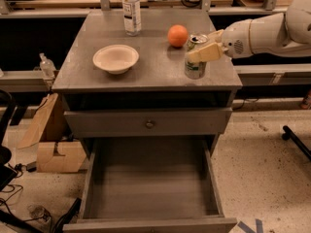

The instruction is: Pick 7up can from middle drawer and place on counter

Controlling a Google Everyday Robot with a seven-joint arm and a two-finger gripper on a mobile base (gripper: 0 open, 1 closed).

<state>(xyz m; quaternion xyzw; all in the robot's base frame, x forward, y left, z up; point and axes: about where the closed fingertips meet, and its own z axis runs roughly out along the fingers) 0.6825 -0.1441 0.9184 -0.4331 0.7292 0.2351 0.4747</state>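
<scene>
The bench [155, 69] fills the upper middle of the frame. Below it, the middle drawer [150, 183] stands pulled out at bottom centre. A white arm [262, 33] reaches in from the right edge. Its end effector [199, 48] is clenched around the 7up can [194, 68], which stands upright at the bench's front right, just below the orange [178, 35]. A pale bowl [115, 58] sits left of centre and a clear bottle [131, 4] at the top.

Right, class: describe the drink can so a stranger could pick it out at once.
Find the grey cabinet top above the open drawer. Near its right edge, beside the orange, is the can, clasped by the robot's gripper. It alone has a silver top and pale green body, and is shorter than the clear bottle.
</scene>
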